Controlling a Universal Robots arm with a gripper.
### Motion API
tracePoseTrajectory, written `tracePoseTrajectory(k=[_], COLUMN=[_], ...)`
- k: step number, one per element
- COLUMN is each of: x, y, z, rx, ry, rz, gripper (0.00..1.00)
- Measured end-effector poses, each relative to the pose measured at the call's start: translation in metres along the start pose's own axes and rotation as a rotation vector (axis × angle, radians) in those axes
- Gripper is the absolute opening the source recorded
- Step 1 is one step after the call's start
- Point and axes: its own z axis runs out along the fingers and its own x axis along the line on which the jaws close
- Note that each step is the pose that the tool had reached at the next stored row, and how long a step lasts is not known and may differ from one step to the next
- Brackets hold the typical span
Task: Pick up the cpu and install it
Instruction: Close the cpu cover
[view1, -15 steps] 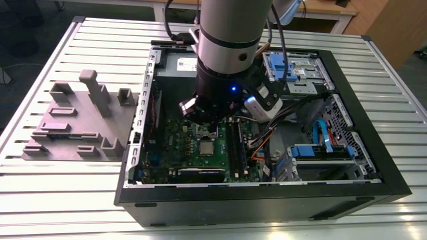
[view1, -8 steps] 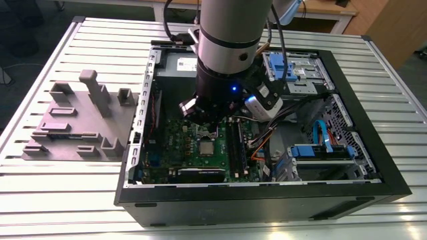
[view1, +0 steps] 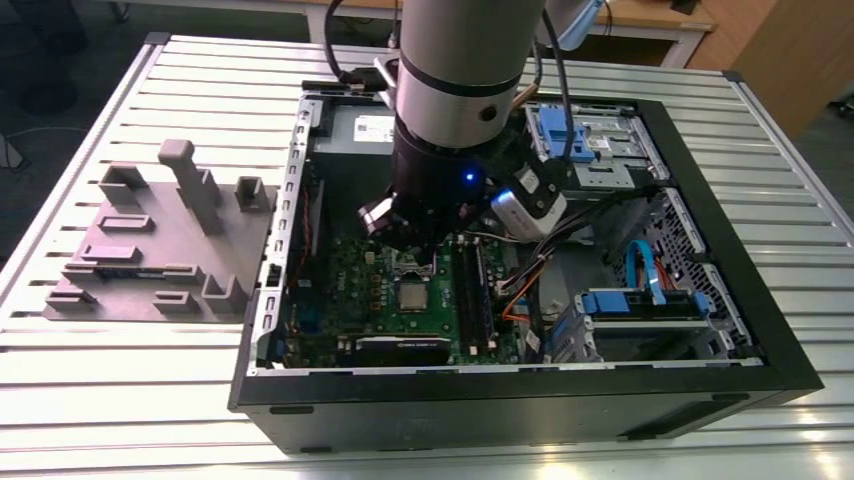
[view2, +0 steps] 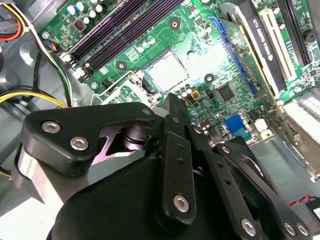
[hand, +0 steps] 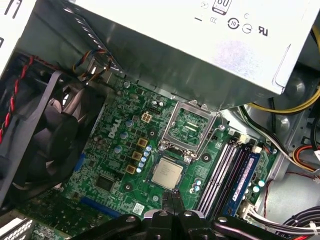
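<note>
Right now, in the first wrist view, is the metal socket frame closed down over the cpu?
No. The socket frame stands hinged open, and the cpu lies uncovered on the green board.

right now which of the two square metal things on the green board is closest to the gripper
The cpu, the solid silvery square lying flat just ahead of the gripper. The socket frame is an open hinged rectangle farther off.

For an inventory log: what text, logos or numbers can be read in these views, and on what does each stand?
Board: a white brand logo, left unquoted here.
Power supply: round certification symbols on its casing; no words legible.
Card: white lettering along its black edge, reading NVIDIA QUADRO.
Cpu: any print on its top is too small to read.
</note>
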Motion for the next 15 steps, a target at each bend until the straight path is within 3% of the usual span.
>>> tracePoseTrajectory(k=[15], x=[0.0], y=[0.0], z=[0.0], rx=[0.0014], ry=[0.0019], rz=[-0.065], gripper=[0.1])
